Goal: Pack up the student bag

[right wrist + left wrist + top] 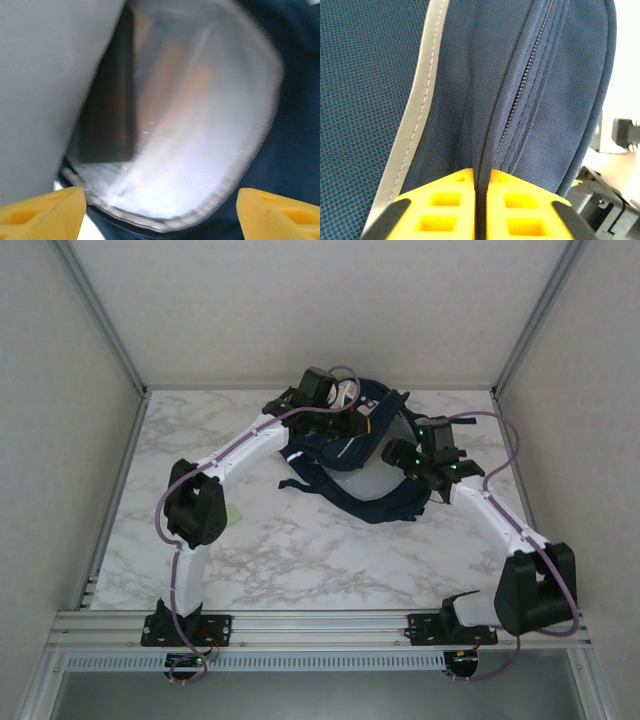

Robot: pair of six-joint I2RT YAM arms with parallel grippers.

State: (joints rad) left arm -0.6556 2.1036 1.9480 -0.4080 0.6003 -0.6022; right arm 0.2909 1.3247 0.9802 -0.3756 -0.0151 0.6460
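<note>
The student bag [345, 455], dark navy with pale stripes, lies at the back middle of the table, and its straps [375, 505] trail toward me. My left gripper [335, 422] sits on the bag's top. In the left wrist view my left gripper [481, 172] is shut on a fold of navy fabric beside the zipper [530, 75]. My right gripper [402, 455] is at the bag's right side. In the right wrist view my right gripper [160, 192] stands open, with its yellow fingers [45, 210] wide apart in front of the bag's mouth. The mouth shows pale lining [200, 150] and something dark [107, 125] inside.
The marble table [300, 550] is boxed in by white walls and aluminium posts at the back and sides. A metal rail [320, 625] carrying both arm bases runs along the near edge. Something small and pale green [234, 514] lies by the left arm's elbow.
</note>
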